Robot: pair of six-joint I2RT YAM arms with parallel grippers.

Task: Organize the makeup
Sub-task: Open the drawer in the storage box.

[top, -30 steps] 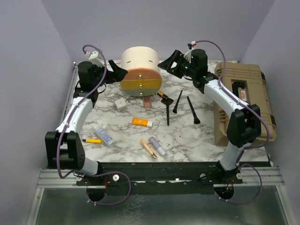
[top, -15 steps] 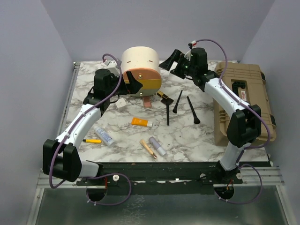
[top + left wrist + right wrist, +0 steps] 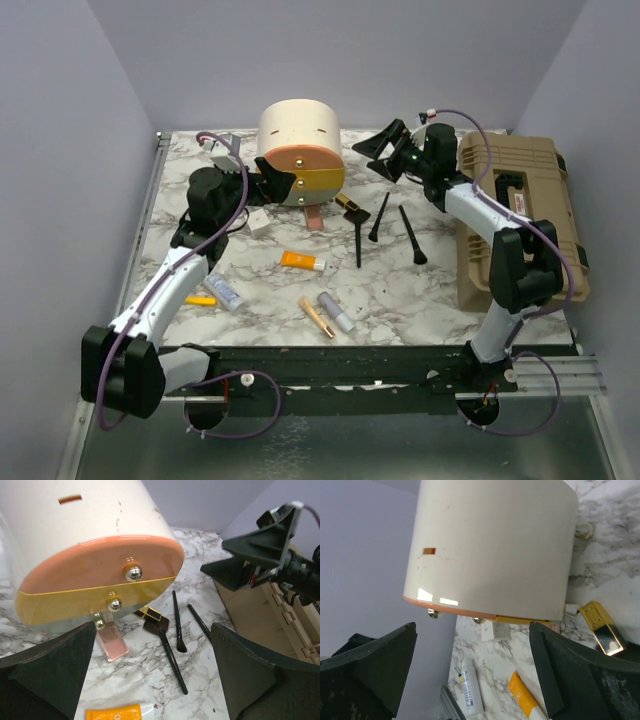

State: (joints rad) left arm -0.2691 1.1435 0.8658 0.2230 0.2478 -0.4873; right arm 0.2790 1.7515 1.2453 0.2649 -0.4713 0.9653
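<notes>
The makeup lies loose on the marble table: three thin black brushes (image 3: 358,240), an orange tube (image 3: 302,262), a pink palette (image 3: 316,218), a white cube (image 3: 259,222), a whitish tube (image 3: 222,291), a yellow pen (image 3: 201,300), a gold tube (image 3: 316,317) and a lilac tube (image 3: 336,311). My left gripper (image 3: 272,181) is open and empty, close to the left of the round case's face. Its wrist view (image 3: 154,630) shows the palette (image 3: 112,644), a brush (image 3: 172,660) and the orange tube (image 3: 117,713). My right gripper (image 3: 385,150) is open and empty, right of the case; it also shows in its own view (image 3: 472,630).
The cream-and-orange round case (image 3: 300,150) lies at the back centre, its knobbed face (image 3: 100,575) toward the front. A black-and-gold lipstick (image 3: 350,206) lies beside the palette. The big tan toolbox (image 3: 520,215) fills the right side. Purple walls enclose the table.
My left arm has swung from the back left corner over to the case's left front, then drawn back a little. My right gripper has shifted slightly right. Both stay open.
</notes>
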